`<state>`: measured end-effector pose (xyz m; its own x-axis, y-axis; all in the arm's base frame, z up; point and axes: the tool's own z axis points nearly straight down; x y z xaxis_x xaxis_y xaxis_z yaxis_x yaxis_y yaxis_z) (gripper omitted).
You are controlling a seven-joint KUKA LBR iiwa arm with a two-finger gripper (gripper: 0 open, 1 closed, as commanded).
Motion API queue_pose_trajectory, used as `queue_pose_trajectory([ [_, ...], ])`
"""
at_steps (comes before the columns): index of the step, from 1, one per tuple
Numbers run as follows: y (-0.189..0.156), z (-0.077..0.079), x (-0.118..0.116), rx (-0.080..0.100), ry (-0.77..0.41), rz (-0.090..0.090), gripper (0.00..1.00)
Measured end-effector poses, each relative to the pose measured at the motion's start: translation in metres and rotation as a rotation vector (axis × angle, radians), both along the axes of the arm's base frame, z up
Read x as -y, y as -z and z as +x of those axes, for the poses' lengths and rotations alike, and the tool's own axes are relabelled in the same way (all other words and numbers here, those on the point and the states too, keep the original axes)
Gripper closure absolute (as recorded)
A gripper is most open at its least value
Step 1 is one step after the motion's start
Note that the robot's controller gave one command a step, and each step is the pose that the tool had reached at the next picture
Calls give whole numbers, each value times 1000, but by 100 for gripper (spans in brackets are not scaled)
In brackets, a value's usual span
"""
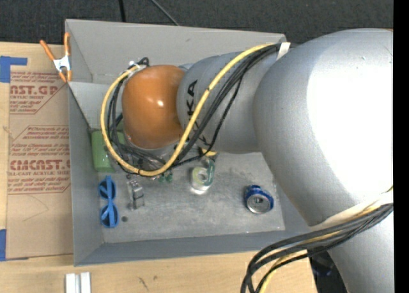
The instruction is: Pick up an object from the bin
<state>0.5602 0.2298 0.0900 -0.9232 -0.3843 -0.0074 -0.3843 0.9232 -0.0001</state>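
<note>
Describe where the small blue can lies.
The blue can lies at the bin floor's lower right in the camera view, right of a pale cup.

Oblique overhead view onto bin (185, 221)

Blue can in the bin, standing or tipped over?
Cannot tell: the blue can shows its round silver end to the camera, blue wall beyond it.

Front floor (185, 220) lies mostly bare between blue loops (108, 203) and blue can (258, 199).
</note>
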Motion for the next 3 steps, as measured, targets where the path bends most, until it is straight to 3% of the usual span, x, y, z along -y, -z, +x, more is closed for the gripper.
queue_pose_trajectory([
  [1, -10, -23, -14, -4, -451, -2, 0],
  [2, -17, -29, -16, -3, -786, -3, 0],
  [3, 21, -19, -16, -4, -1197, -4, 0],
])
